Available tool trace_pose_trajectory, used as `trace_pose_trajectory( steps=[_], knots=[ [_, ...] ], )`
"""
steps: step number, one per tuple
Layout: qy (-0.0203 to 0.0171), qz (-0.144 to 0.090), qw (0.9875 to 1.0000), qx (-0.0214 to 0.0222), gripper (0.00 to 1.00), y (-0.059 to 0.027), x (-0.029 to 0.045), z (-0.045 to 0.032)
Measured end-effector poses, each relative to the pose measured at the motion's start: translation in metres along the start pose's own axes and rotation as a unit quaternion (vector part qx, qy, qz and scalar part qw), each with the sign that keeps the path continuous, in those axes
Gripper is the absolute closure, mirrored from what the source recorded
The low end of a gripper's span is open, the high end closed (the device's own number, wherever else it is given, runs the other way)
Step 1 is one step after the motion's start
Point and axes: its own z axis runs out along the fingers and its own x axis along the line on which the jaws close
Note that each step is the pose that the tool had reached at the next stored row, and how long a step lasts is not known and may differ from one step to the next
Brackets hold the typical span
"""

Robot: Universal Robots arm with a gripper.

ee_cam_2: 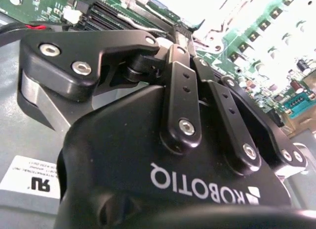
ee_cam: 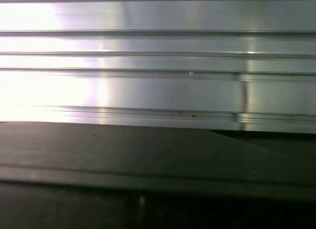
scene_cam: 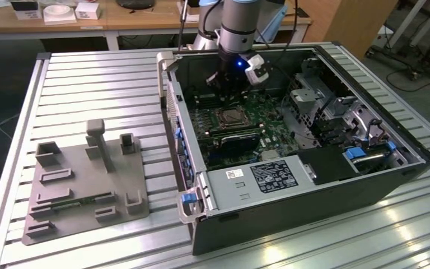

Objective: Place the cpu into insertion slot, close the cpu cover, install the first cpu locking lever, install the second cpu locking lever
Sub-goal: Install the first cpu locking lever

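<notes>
In the exterior view an open computer case [scene_cam: 290,207] lies on a slatted metal table. On its green motherboard [scene_cam: 267,115] sits the insertion slot [scene_cam: 234,125]. The silvery cpu cover [scene_cam: 220,119] looks laid flat over it, and the grey cpu [scene_cam: 234,117] shows through its window. My gripper [scene_cam: 227,93] reaches down into the case just beyond the slot's far edge, close above the board. In the second wrist view the black fingers [ee_cam_2: 178,81] converge to a shut tip, the gripper [ee_cam_2: 185,32], beside a glare-washed patch of board. I cannot make out the locking levers.
A grey fixture plate [scene_cam: 88,185] with raised blocks lies on the table [scene_cam: 88,84] at the exterior view's left. Drive cages [scene_cam: 327,106] and a labelled grey unit [scene_cam: 275,176] crowd the case around the board. The first wrist view shows table slats [ee_cam: 158,86] and a dark case wall [ee_cam: 148,160].
</notes>
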Motion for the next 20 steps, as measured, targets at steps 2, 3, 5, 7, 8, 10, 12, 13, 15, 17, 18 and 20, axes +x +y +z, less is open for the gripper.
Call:
trace_pose_trajectory(
  steps=[2,3,5,7,8,10,12,13,15,17,18,20],
  knots=[
    [-0.0001,0.000,1.0000,-0.0001,0.90,0.0000,0.0001,-0.0025],
    [-0.0001,0.000,1.0000,-0.0002,0.90,0.0000,0.0001,-0.0039],
    [0.0000,0.000,1.0000,-0.0005,0.90,-0.0001,0.0001,-0.0064],
    [-0.0001,0.000,1.0000,-0.0010,0.90,-0.0001,0.0002,-0.0076],
    [-0.0001,0.000,1.0000,-0.0013,0.90,-0.0001,0.0001,-0.0079],
    [-0.0001,0.000,1.0000,-0.0019,0.90,-0.0001,0.0001,-0.0084],
    [-0.0003,0.000,1.0000,-0.0026,0.90,0.0000,0.0001,-0.0086],
    [-0.0003,0.000,1.0000,-0.0028,0.90,-0.0001,0.0003,-0.0086],
    [-0.0002,0.000,1.0000,-0.0031,0.90,-0.0001,0.0011,-0.0087],
    [-0.0002,0.000,1.0000,-0.0034,0.90,-0.0001,0.0021,-0.0087],
    [-0.0002,0.000,1.0000,-0.0035,0.90,-0.0002,0.0025,-0.0087],
    [-0.0002,0.000,1.0000,-0.0037,0.90,-0.0001,0.0032,-0.0087]
  ],
)
